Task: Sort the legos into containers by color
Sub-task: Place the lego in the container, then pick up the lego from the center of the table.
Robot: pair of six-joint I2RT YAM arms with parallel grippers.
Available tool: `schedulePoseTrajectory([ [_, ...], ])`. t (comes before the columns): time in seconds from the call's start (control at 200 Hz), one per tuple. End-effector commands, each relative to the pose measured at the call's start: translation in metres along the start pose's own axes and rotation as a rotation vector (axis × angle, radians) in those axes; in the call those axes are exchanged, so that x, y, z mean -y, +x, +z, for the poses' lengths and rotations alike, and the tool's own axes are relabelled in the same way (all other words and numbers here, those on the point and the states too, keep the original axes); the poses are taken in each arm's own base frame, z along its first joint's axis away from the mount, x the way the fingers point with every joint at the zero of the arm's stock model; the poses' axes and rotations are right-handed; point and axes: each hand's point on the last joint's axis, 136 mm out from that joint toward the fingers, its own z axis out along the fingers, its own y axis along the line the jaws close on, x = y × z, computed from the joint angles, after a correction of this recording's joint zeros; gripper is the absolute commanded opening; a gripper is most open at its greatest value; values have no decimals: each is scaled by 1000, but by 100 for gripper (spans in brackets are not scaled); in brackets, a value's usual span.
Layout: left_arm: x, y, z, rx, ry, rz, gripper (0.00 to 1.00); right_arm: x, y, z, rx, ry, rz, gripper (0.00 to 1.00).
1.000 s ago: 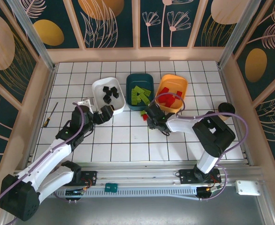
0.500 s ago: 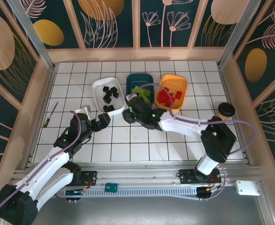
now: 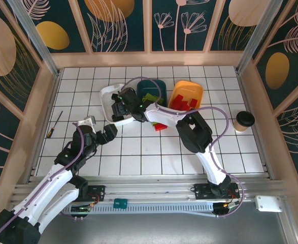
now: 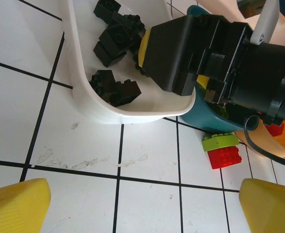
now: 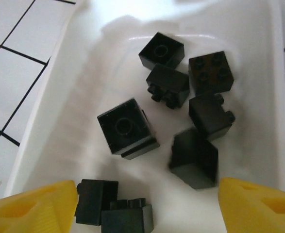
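The white bin holds several black legos. My right gripper hovers open just above them, its yellow fingertips wide apart. Two black bricks lie close together between them. My left gripper stands open over bare tile, short of the white bin's near rim. A lime brick sits beside a red brick on the table. The teal bin holds green legos, and the orange bin holds red ones.
A paper cup with a dark lid stands at the right. A screwdriver lies at the left. The right arm stretches across in front of the teal and orange bins. Raised walls ring the tiled table.
My right arm swung left from in front of the orange bin to above the white bin, and its jaws opened. My left arm drew back slightly toward the near edge.
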Motion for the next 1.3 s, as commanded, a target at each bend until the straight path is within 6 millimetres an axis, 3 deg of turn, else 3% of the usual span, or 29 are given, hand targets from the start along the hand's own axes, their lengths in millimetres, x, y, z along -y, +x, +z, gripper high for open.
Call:
schedulePoseTrajectory([
  [0.0,-3,6,0,-11,0,-15,99,-6,-24,-50,103,-9,4,81],
  [0.09,-3,6,2,-8,7,-19,99,4,-5,-79,124,1,26,83],
  [0.31,-3,9,6,-14,17,-25,98,59,70,-127,89,105,103,87],
  [0.485,-5,12,11,-28,4,-20,99,114,122,-131,-31,250,164,90],
  [0.586,-7,14,14,-35,-2,-17,99,133,143,-126,-85,309,145,92],
  [0.746,-9,16,16,-44,-14,-14,99,151,145,-119,-100,407,96,94],
  [0.956,-9,16,18,-50,-19,-12,99,160,150,-100,-139,398,87,94],
  [1.111,-11,17,19,-56,-27,-11,99,162,146,-89,-140,386,76,88],
  [1.296,-11,18,21,-60,-31,-11,99,160,144,-83,-148,379,58,75],
])
